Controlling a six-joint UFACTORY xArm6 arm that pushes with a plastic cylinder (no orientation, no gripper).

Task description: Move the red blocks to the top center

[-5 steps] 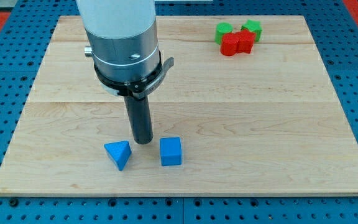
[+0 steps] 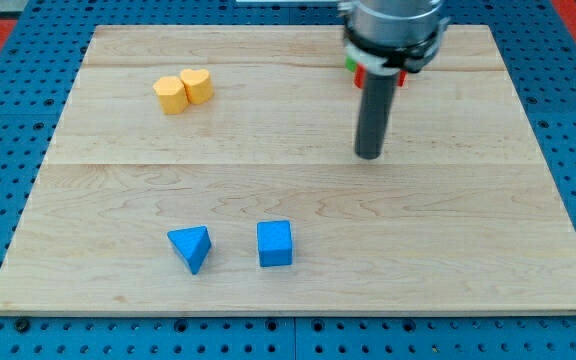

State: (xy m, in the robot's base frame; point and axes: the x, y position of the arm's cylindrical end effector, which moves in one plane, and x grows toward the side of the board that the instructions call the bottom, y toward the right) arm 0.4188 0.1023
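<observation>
My tip (image 2: 369, 155) is moving just over the wooden board (image 2: 288, 270) right of centre. The arm's body hides most of the red and green blocks at the view's top right. Only a sliver of red (image 2: 402, 79) and a sliver of green (image 2: 349, 62) show beside the arm, above my tip. I cannot make out their shapes or how they lie.
Two yellow blocks (image 2: 183, 91) sit touching at the upper left. A blue triangular block (image 2: 191, 247) and a blue cube (image 2: 275, 243) sit near the bottom, left of centre.
My tip has moved from between the two blue blocks up and to the right, to just below the red and green blocks. The arm now hides them and uncovers the yellow blocks.
</observation>
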